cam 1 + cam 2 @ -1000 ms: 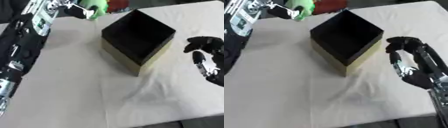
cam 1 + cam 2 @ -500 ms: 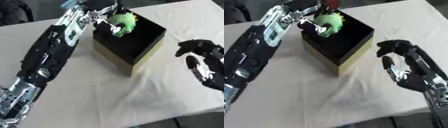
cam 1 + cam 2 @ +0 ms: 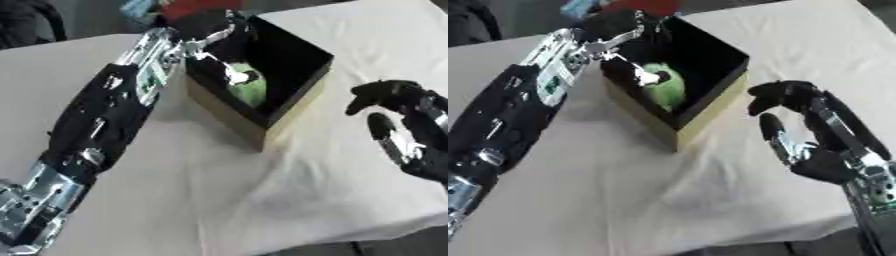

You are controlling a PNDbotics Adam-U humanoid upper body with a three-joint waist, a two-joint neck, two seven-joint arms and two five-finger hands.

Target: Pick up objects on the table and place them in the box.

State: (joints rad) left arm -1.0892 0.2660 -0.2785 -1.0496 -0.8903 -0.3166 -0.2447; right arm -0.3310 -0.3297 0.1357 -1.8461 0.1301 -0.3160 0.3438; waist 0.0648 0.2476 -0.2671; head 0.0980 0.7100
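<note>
A black box point(image 3: 278, 119) with tan outer walls stands at the back middle of the table. A green rounded object point(image 3: 250, 88) lies inside it, against the near-left wall. My left hand point(image 3: 206, 31) hangs over the box's left rim. Its fingers point(image 3: 635, 67) are spread and reach down into the box, and one pale fingertip touches the top of the green object. My right hand point(image 3: 819, 134) hovers open to the right of the box, palm turned inward, fingers relaxed and holding nothing.
A white cloth point(image 3: 219, 200) covers the table; its front edge runs across the lower right corner. Something red point(image 3: 194, 7) and something blue point(image 3: 138, 7) sit past the far edge behind the box. My left forearm point(image 3: 105, 115) stretches across the table's left side.
The left hand carried the green object from the far left over the box and lowered it inside; the fingers have spread off it. The right hand has stayed beside the box.
</note>
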